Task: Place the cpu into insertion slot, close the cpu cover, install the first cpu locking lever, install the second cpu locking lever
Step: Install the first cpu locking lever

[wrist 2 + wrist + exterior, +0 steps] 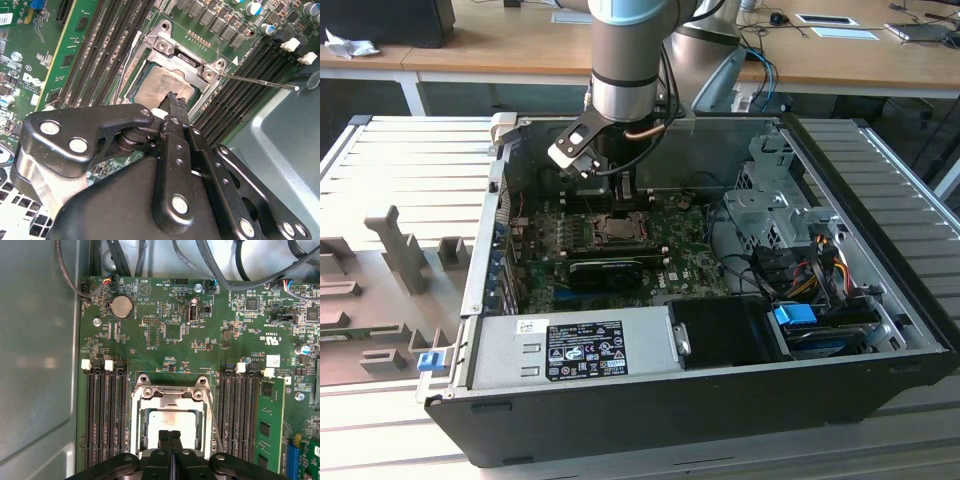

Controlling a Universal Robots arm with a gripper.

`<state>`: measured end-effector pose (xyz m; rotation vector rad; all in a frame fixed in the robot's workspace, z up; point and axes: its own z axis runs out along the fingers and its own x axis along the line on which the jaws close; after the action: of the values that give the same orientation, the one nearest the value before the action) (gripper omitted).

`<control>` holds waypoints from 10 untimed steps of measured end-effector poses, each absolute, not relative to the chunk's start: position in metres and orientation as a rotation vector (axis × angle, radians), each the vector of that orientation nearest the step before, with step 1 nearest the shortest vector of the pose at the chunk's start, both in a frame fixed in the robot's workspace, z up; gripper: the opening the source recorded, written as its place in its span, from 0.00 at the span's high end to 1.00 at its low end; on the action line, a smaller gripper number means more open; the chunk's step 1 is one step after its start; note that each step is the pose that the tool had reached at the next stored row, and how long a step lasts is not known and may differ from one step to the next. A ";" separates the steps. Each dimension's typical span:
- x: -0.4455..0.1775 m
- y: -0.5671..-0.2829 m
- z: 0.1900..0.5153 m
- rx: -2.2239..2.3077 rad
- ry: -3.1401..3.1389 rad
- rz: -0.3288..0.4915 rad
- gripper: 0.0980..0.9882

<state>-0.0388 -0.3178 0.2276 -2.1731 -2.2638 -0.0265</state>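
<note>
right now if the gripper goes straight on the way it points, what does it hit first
Most likely the cpu: the gripper, fingers shut, aims at its metal face inside the window of the cpu cover. Depth is unclear, and the tips sit near the window's edge, so the frame could come first.

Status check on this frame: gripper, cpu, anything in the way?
Status: gripper shut, tips just over the cpu. Cpu seated, cpu cover down around it. One locking lever juts out sideways, clear of the gripper.
</note>
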 end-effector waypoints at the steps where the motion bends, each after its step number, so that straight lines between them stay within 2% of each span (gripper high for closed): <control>1: -0.039 -0.318 0.228 -2.173 -2.264 -0.026 0.99; 10: -0.039 -0.318 0.231 -2.173 -2.264 -0.026 0.99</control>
<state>-0.0388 -0.3178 0.2313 -2.1731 -2.2639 -0.0263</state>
